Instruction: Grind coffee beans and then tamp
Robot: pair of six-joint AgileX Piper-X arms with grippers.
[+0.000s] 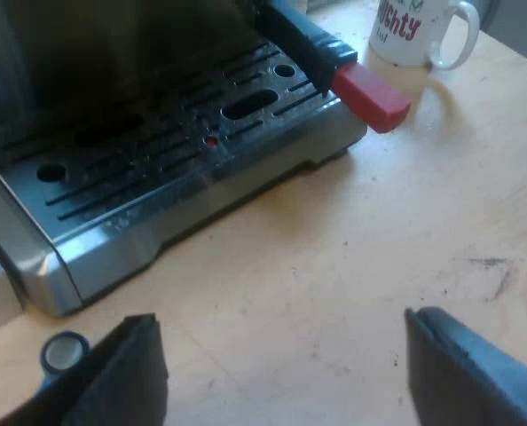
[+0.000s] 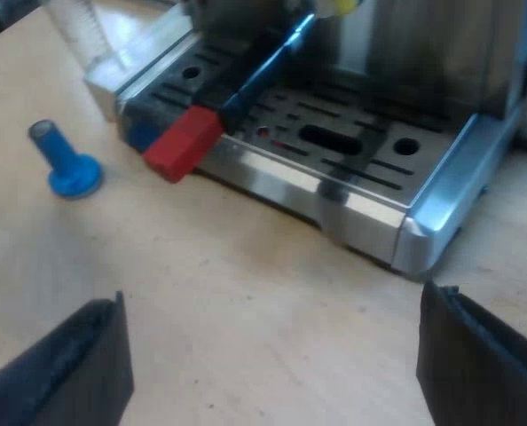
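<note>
Left wrist view: hanging with left claw (image 1: 281, 377) and right claw (image 2: 272, 373) both spread empty above the worktop (image 1: 352, 266), short of the red-tipped holder (image 1: 370, 96) ahead, probably risking toppling the blue tamper (image 1: 64, 353) just beside a left finger.

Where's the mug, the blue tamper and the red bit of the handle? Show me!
mug (image 1: 405, 49): left wrist view, on its white side under the lettering.
blue tamper (image 2: 75, 179): right wrist view, on its round base.
red handle end (image 2: 182, 142): right wrist view, on the red block's top face.
</note>
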